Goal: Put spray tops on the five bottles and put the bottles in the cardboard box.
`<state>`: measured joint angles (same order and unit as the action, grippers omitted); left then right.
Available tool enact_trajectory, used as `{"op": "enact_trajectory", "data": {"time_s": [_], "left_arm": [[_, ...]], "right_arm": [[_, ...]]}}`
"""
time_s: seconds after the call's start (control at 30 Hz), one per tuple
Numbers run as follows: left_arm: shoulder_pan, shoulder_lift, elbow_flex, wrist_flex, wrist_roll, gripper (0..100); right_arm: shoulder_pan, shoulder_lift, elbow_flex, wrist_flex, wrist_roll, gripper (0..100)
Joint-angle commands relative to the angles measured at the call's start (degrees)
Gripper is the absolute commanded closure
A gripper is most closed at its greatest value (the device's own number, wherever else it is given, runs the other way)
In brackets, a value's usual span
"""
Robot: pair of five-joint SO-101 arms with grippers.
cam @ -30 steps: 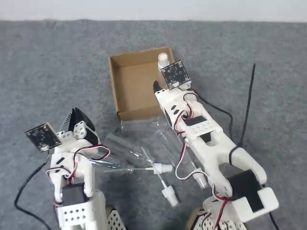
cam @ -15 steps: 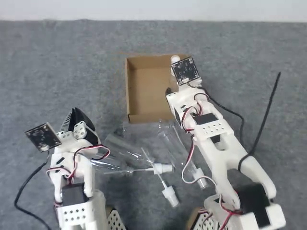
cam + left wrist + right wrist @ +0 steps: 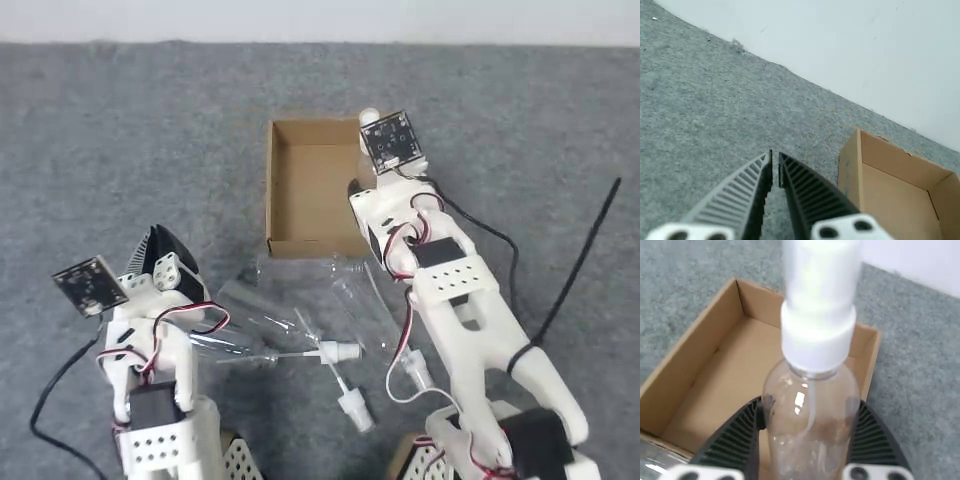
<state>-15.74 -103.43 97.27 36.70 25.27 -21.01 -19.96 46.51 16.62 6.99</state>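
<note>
The right end effector is clamped around the belly of a clear spray bottle. The bottle's long axis runs straight out ahead of the fingers, with the white spray top at the far end. The open cardboard box lies directly beneath and ahead of it, and the top reaches about to the box's far wall, so lowering the bottle in looks like the coming move. The left end effector, closed on nothing, hangs well apart from the box, with other clear bottles lying on the bench just beside it, toward the other arm.
</note>
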Motion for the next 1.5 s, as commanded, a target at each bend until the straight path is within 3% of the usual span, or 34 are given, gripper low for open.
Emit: {"op": "enact_trajectory", "data": {"time_s": [0.0, 0.27, 0.67, 0.97, 1.2, 1.47], "left_arm": [[-0.3, -1.1, -0.7, 0.4, -0.5, 99], [-0.3, -1.1, -0.7, 0.4, -0.5, 99], [-0.2, -1.1, -0.7, 0.4, -0.5, 99], [-0.3, -1.1, -0.7, 0.4, -0.5, 99], [-0.2, -1.1, -0.7, 0.4, -0.5, 99], [-0.3, -1.1, -0.7, 0.4, -0.5, 99]], "right_arm": [[-2.4, -4.0, -2.4, 0.0, 0.0, 89.1], [-8.2, -3.4, -2.8, -0.7, -0.4, 89.0], [-9.0, -2.7, -3.3, -9.0, -0.5, 88.9], [-10.4, 8.5, -8.9, -15.3, -0.5, 88.9], [-10.3, 18.6, -18.5, -15.9, -12.5, 88.8], [-10.2, 29.2, -29.5, -15.9, -13.2, 88.8]]}}
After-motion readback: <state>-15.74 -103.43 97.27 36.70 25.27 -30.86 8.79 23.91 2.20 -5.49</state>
